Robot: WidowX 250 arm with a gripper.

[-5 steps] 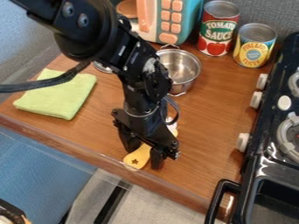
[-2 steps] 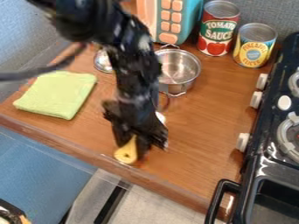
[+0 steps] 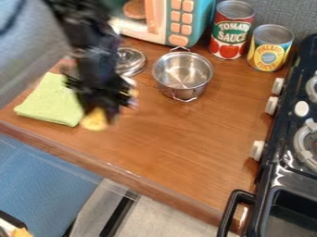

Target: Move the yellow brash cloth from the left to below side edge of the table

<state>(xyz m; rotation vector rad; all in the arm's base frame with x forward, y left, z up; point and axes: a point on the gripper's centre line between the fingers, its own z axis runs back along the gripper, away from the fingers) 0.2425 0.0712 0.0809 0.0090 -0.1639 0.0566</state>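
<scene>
The black gripper hangs over the left part of the table, just right of the cloth, shut on a yellow brush. The brush's rounded handle end sticks out below the gripper, and its pale other end shows to the right; the middle is hidden by the gripper. A folded yellow-green cloth lies flat on the wooden table at the left, its right part partly covered by the arm and gripper.
A metal pot and a metal lid stand behind the gripper. Farther back are a toy microwave, a red can and a yellow can. The black stove borders the right side.
The gripper has moved left and toward the back from near the front edge, carrying the brush with it. The cloth and pot have stayed in place; the lid is more exposed.
</scene>
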